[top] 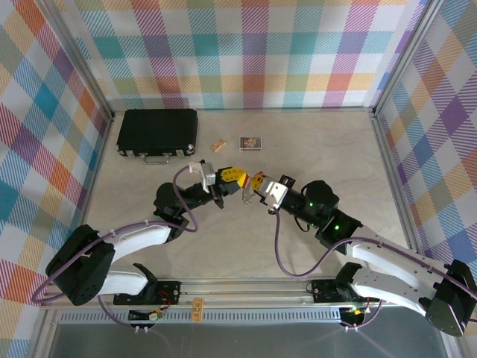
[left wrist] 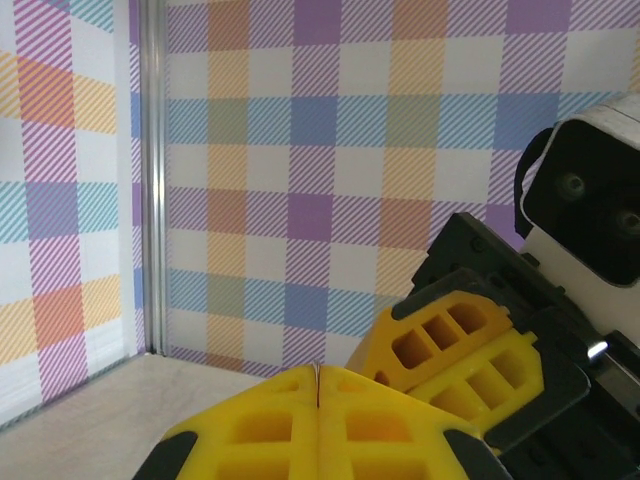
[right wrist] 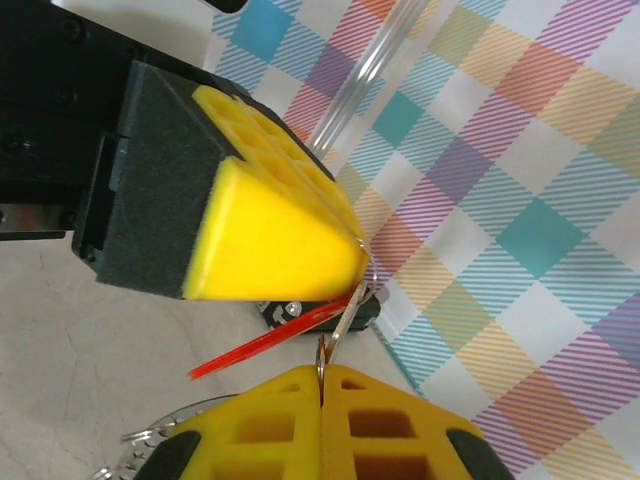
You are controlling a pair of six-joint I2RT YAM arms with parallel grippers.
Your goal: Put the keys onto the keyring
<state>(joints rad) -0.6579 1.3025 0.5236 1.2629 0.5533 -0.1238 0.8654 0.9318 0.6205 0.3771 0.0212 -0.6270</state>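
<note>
Both grippers meet tip to tip above the middle of the table. My left gripper [top: 240,179] is shut, and a thin sliver of metal shows between its yellow fingertips [left wrist: 318,372]. In the right wrist view the keyring [right wrist: 260,350] hangs edge-on from the left gripper's yellow fingertip [right wrist: 270,230]. It shows as thin grey wire. My right gripper [right wrist: 322,372] is shut on the keys [right wrist: 345,320]. The thin metal end reaches up to the ring's wire, and the red head shows plainly outside the pads. The right gripper's yellow fingers [left wrist: 450,345] sit close beside the left one's.
A black case [top: 157,132] lies at the back left of the table. A small tan block [top: 218,145] and a small printed card [top: 251,142] lie behind the grippers. Checked walls close in the back and both sides.
</note>
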